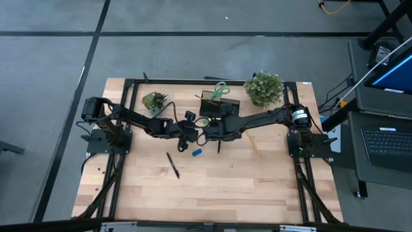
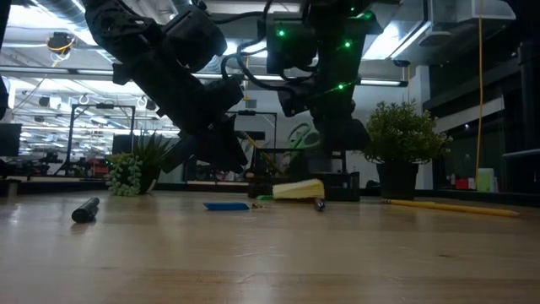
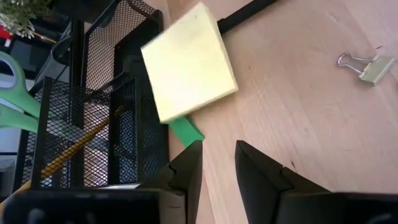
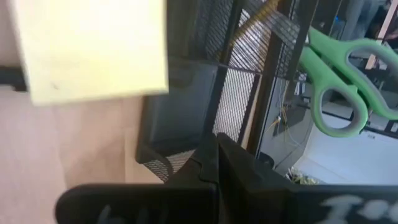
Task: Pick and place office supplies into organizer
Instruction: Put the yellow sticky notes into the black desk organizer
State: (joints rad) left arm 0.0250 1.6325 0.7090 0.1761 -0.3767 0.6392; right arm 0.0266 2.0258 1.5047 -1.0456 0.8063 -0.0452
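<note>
- You are viewing a partly filled organizer [image 1: 219, 106] sitting upper centre in the high view; the green-handled scissors [image 1: 221, 89] are standing in its taller section, and a pencil [image 3: 74, 148] is leaning inside the mesh.
- The yellow sticky-note pad [image 3: 188, 61] is resting tilted against the organizer's lower tray, apparently not seated, with a green eraser [image 3: 186, 130] lying beneath it.
- The left gripper [image 3: 217, 163] is hovering near the pad, fingers apart, holding nothing.
- The right gripper [image 4: 216, 155] is moving beside the organizer, fingers together and empty.
- You are still seeing loose items: a black pen [image 1: 172, 164], a blue eraser [image 1: 197, 153], a second pencil [image 1: 255, 145], and a binder clip [image 3: 367, 65].
</note>
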